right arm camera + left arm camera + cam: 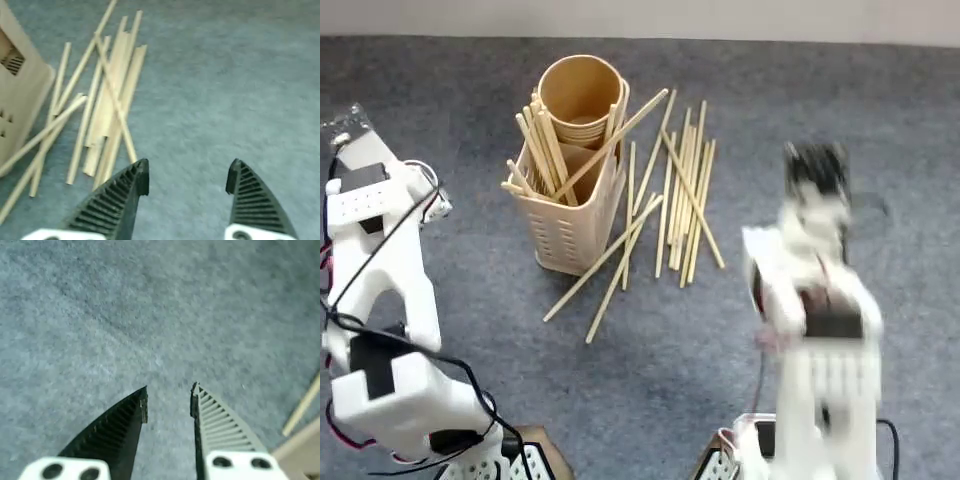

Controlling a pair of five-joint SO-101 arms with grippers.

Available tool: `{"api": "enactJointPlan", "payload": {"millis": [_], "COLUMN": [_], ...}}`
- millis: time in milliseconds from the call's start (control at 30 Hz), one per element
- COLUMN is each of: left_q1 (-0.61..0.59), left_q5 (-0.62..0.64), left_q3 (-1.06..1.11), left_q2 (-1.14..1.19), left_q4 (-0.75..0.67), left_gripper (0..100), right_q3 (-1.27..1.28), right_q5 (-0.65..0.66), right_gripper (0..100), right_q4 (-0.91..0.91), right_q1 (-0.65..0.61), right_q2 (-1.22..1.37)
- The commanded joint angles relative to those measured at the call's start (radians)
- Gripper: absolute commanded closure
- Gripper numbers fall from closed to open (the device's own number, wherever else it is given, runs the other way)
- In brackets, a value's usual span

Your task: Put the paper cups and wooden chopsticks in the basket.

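A beige slotted basket (pixel 570 225) stands on the grey carpet with stacked paper cups (pixel 580 95) and several wooden chopsticks (pixel 545 150) inside it. More loose chopsticks (pixel 680 200) lie fanned out on the carpet just right of the basket, some leaning against it. My right gripper (pixel 189 165) is open above bare carpet, with the loose chopsticks (pixel 107 110) and the basket wall (pixel 20 90) off to one side. My left gripper (pixel 168 390) is open and holds nothing, over carpet. A chopstick end (pixel 302 405) and a basket corner (pixel 300 450) show at that view's edge.
The left arm (pixel 370 200) stands at the table's left side, with cables trailing along it. The right arm (pixel 810 290) stands right of the chopstick pile. Grey carpet (pixel 720 380) covers the whole table. A pale strip runs along the far edge.
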Motion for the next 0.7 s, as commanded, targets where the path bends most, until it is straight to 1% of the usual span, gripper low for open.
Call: {"api": "enactJointPlan", "payload": {"millis": [0, 100, 167, 267, 367, 533, 600, 667], "left_q1": [-0.015, -0.012, -0.004, 0.01, 0.027, 0.048, 0.051, 0.051], "left_q5": [0.012, 0.012, 0.011, 0.009, 0.008, 0.008, 0.008, 0.008], "left_q3": [0.002, 0.001, 0.001, 0.001, 0.001, 0.001, 0.001, 0.001], "left_q2": [0.07, 0.13, 0.14, 0.143, 0.147, 0.147, 0.147, 0.147], "left_q4": [-0.091, -0.133, -0.141, -0.143, -0.144, -0.144, -0.144, -0.144], "left_gripper": [83, 83, 83, 83, 83, 83, 83, 83], "right_q3": [-0.375, -0.748, -1.004, -1.365, -1.673, -2.058, -2.15, -2.233], "right_q5": [-0.026, -0.028, -0.028, -0.028, -0.028, -0.023, -0.023, -0.021], "right_gripper": [74.6, 74.6, 74.6, 74.6, 74.6, 74.6, 74.6, 74.6], "right_q4": [-0.005, 0.113, 0.177, 0.28, 0.429, 0.654, 0.716, 0.739], "right_q1": [-0.119, -0.205, -0.24, -0.262, -0.274, -0.278, -0.268, -0.257], "right_q2": [0.398, 0.644, 0.797, 0.978, 1.101, 1.245, 1.303, 1.343]}}
